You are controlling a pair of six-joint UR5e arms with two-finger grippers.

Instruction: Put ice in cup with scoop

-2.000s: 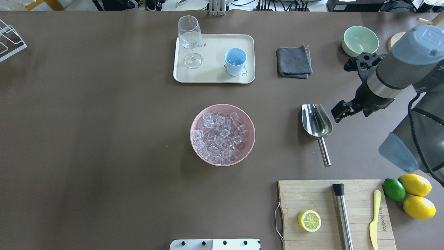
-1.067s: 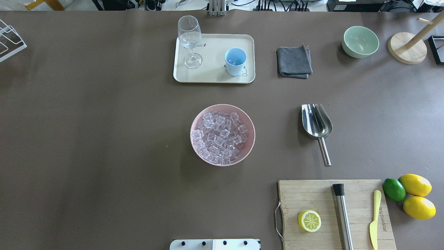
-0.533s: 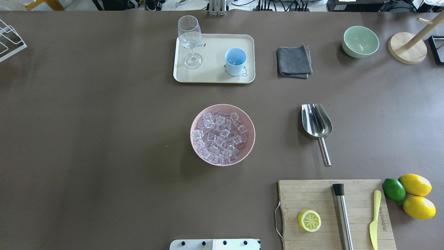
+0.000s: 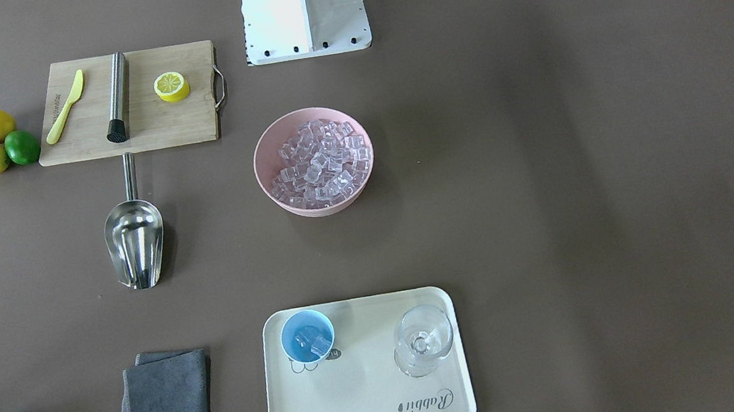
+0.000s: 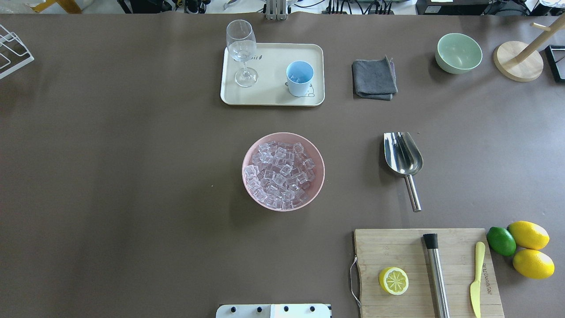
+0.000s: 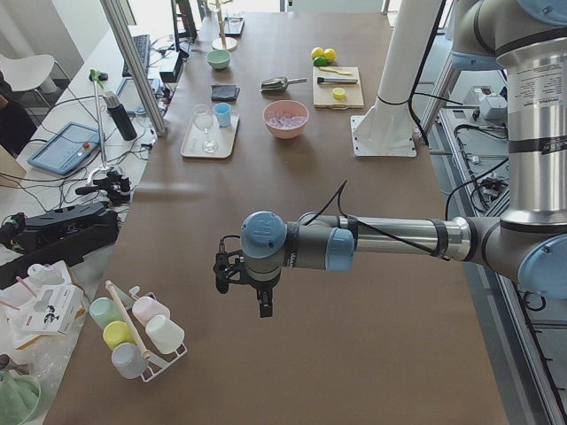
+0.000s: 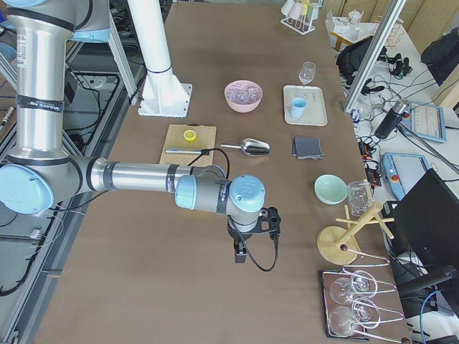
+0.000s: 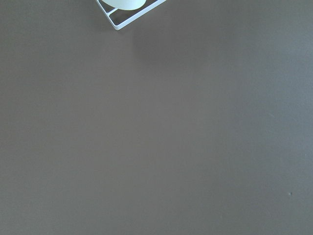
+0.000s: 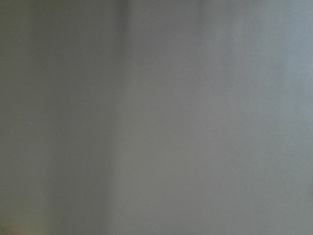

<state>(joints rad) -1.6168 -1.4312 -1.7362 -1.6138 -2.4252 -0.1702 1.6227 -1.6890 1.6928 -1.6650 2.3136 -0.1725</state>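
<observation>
Overhead exterior, from the left: a wine glass [image 5: 241,51] and the light-blue cup [image 5: 300,88] stand on the cream tray [image 5: 273,99], with a few cubes in the cup. The pink bowl [image 5: 245,159] holds the ice [image 5: 279,175]. The scoop [image 5: 403,154] lies flat on the table, well right of the bowl. My left gripper [image 6: 248,283] and right gripper [image 7: 247,240] hang over bare table at opposite ends. Both are wide open.
</observation>
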